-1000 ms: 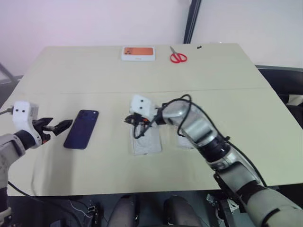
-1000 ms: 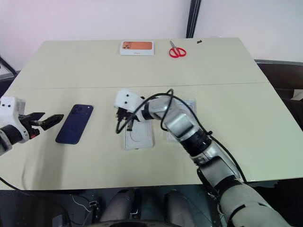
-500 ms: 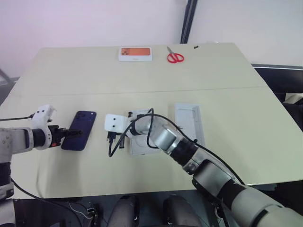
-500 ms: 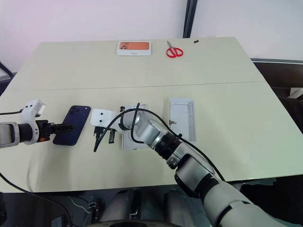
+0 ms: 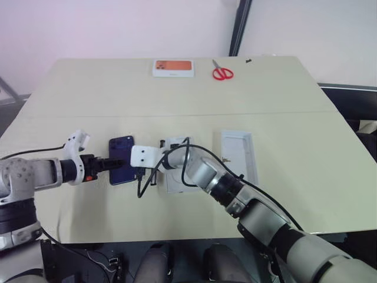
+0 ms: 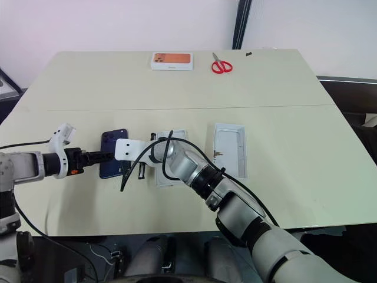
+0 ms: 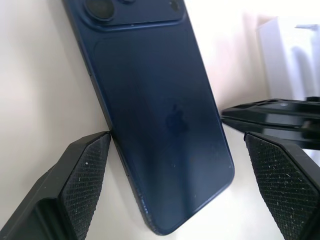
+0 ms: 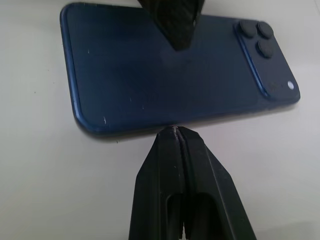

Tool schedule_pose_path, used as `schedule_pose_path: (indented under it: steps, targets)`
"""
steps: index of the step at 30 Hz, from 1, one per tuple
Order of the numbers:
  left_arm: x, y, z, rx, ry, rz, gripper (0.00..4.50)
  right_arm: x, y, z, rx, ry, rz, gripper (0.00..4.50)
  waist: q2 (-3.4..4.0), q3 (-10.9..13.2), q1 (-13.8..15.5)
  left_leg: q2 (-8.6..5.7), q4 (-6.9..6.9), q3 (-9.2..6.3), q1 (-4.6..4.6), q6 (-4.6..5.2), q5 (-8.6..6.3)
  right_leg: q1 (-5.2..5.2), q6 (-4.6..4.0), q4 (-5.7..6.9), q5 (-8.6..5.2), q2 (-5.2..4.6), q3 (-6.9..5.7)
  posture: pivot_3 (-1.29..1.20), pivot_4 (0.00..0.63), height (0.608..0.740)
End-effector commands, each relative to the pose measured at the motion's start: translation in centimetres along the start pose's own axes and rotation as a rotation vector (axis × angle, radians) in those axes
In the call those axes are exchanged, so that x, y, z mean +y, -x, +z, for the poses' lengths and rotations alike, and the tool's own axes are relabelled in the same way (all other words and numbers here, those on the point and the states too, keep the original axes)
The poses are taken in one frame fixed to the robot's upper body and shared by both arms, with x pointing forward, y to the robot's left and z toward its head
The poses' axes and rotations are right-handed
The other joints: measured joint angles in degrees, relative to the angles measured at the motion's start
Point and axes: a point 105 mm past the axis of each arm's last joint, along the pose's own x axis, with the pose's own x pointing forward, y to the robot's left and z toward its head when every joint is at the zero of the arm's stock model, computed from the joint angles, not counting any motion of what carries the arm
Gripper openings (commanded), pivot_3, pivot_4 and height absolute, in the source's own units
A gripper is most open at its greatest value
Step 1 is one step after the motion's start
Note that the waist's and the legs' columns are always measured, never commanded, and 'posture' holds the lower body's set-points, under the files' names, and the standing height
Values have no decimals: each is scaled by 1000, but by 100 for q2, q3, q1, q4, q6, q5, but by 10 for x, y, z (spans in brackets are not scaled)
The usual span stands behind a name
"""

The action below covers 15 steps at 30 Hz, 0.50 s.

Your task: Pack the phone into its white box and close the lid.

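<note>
Navy phone point(image 5: 122, 167) lies between spread left gripper point(image 7: 182, 165) and clenched right gripper point(image 8: 173, 131).

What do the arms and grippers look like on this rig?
Both arms are silver-grey shells with black joint sections. Each wrist carries a white boxy camera housing, and loose black cables loop around it. The left gripper has two black fingers with diamond-knurled pads. The right gripper has two smooth, tapered black fingers. A small red mark sits at the left wrist.

Bright, even light falls on the pale beige surface point(image 5: 283, 88), leaving only faint, soft shadows. The glossy navy-blue smartphone point(image 7: 160, 115) carries gentle sheen, and the left wrist view blows out white at its upper corner.
</note>
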Motion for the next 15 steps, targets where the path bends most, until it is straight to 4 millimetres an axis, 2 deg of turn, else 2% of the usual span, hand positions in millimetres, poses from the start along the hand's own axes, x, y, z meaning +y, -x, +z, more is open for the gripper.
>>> schedule_pose_path:
  steps: [1,9,15]
  targets:
    - [-9,-9,-7,19,61,-91,4500,-3,2,17,-60,28,-9,52,0,0,-1,0,0,-1,3,0,0,2,0,0,0,0,0,0,150,740]
    - [-16,-21,-10,4,123,-144,4500,2,2,19,-81,28,9,52,-1,-1,26,-4,-1,-10,17,0,0,21,0,-1,0,0,0,0,150,740]
    - [-19,-21,-7,-11,131,-153,4500,1,3,18,-80,33,8,52,-1,-1,0,-5,-3,-11,19,-1,0,21,0,-1,0,-1,0,0,150,740]
